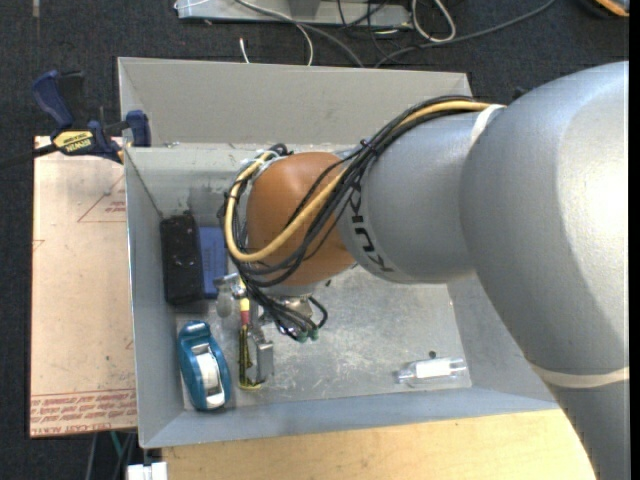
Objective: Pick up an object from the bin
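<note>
Hanging low in the bin (300,413), the tool (255,358) is sitting just beside the blue tape dispenser (205,368) lying lengthwise between it and the left wall; its opening I cannot tell.

camera view: above bin (300,98), tilted slightly sideways | close range | arm (520,198) enters from right
</note>
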`<state>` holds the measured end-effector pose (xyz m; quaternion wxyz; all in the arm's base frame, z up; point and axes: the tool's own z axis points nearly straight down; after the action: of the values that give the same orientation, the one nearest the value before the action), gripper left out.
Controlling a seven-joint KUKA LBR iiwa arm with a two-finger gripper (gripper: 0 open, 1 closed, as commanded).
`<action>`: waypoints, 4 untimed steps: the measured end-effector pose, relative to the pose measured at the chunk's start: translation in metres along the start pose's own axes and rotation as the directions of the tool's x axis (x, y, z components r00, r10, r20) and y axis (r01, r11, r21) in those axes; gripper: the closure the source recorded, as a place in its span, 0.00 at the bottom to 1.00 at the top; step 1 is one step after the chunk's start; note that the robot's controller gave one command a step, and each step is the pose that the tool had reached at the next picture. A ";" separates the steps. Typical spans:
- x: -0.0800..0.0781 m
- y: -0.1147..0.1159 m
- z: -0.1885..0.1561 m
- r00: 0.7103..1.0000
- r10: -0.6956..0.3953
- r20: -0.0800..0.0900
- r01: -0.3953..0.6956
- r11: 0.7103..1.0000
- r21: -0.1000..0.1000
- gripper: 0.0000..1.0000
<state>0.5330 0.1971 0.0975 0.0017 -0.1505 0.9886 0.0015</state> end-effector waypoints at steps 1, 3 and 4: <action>0.012 0.003 0.013 0.982 -0.188 -0.005 0.188 0.982 0.000 0.00; 0.018 -0.015 0.027 0.786 -0.618 0.002 0.618 0.786 0.000 0.00; 0.015 -0.006 0.021 0.357 -0.934 0.010 0.934 0.357 0.020 1.00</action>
<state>0.5204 0.1872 0.0764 0.0127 -0.6843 0.7291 -0.0038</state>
